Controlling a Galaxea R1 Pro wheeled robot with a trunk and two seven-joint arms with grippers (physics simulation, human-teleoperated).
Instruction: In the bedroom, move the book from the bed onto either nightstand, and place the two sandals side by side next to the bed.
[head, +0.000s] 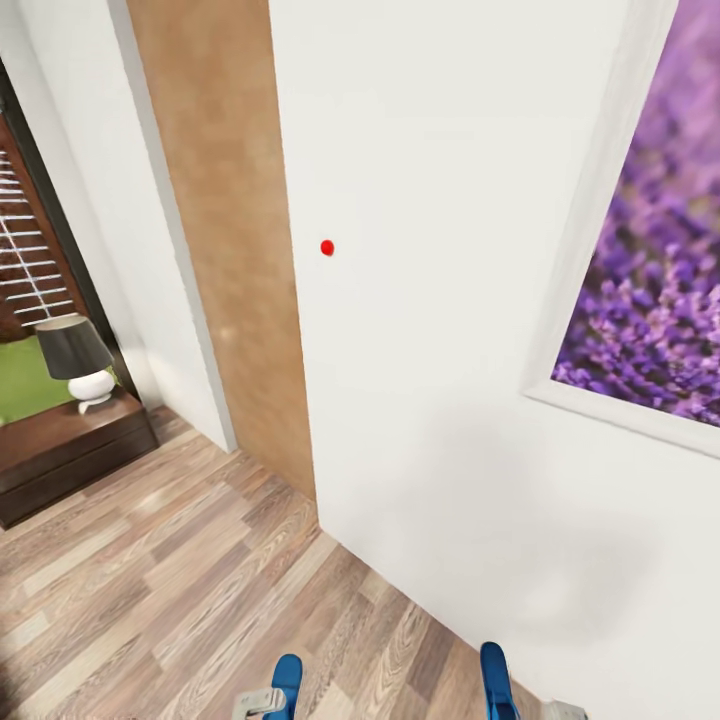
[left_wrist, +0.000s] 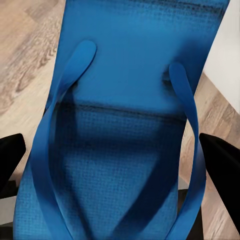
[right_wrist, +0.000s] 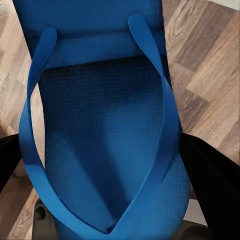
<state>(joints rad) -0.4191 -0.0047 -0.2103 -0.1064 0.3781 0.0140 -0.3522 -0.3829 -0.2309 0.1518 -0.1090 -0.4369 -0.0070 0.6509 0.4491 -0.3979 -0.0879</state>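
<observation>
- Head view: the robot stood close to a white wall (head: 450, 300) bearing a small red dot (head: 327, 247) and 1 framed lavender picture (head: 650, 270). A tall light-brown panel (head: 225, 250) ran up the wall's edge. Left of the panel, well apart from the robot, stood 1 nightstand (head: 60, 450) with 1 dark-shaded lamp (head: 75, 358) on top. The bed and the book lay outside this view. On the wood floor (head: 180, 580) side, the tips of 2 sandals poked up at the bottom edge, 1 per arm: the left sandal (head: 287, 680) and the right sandal (head: 495, 680), long axes pointing toward the wall. So each arm already carried its own; I judged the coming move turned on swinging away from the wall toward the nightstand side, where the bed likely lay.
- Left wrist view: the left gripper (left_wrist: 112, 160) had its dark fingers (left_wrist: 9, 155) pinching the left sandal across its width, the sole running lengthwise away from the camera, 2 straps up.
- Right wrist view: the right gripper (right_wrist: 100, 165) had its fingers (right_wrist: 210, 175) clamped on the right sandal (right_wrist: 100, 125) the same way, above the floor.
</observation>
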